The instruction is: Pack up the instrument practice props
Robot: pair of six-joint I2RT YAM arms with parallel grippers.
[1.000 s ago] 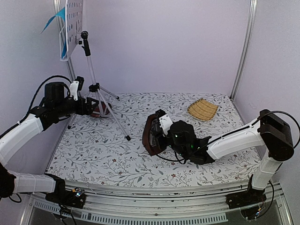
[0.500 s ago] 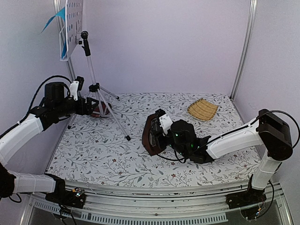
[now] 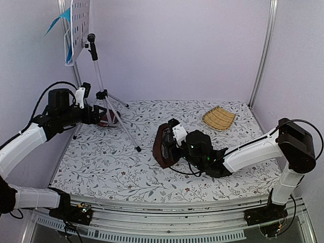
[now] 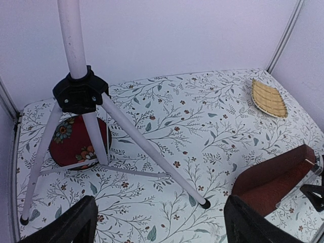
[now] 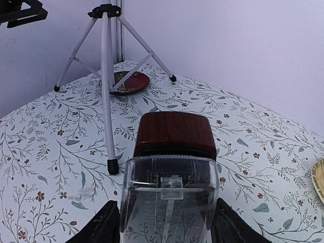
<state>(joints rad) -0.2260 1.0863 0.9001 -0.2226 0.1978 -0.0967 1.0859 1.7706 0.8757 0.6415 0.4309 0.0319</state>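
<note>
Metronome: we see the dark brown metronome (image 5: 174, 134) gripped in the right jaws. Its clear front cover faces the wrist and its brown body points away. From above, the metronome (image 3: 162, 146) leans at a tilt; we cannot tell whether its lower edge touches the table (image 3: 101, 167).
Right jaws: closed onto the metronome's two sides, with one finger (image 5: 98, 227) on each flank.
Music stand: the silver tripod music stand (image 5: 105, 76) is upright beyond the right jaws, past the metronome. Its nearest foot (image 5: 113, 166) is on the table, just ahead and to the left of the metronome. The same stand rises directly in front of the left jaws, with its black leg hub (image 4: 81, 93) close ahead.
Music sheets: blue and cream music sheets (image 3: 63, 30) sit on the white perforated desk (image 3: 81, 20), high above the left jaws.
Left jaws: spread wide and holding nothing. The dark fingers (image 4: 71, 223) show at the lower corners of the wrist view. They are near the tripod legs but apart from them.
Red piece: a round red floral piece (image 4: 78, 144) sits on the table among the tripod legs, ahead and to the left of the left jaws.
Woven tray: a straw-coloured woven tray (image 3: 219, 118) lies to the right of the right jaws, well apart from them. It is far ahead and to the right of the left jaws (image 4: 268, 98).
Table: covered in a white cloth printed with leaves and sprigs.
</note>
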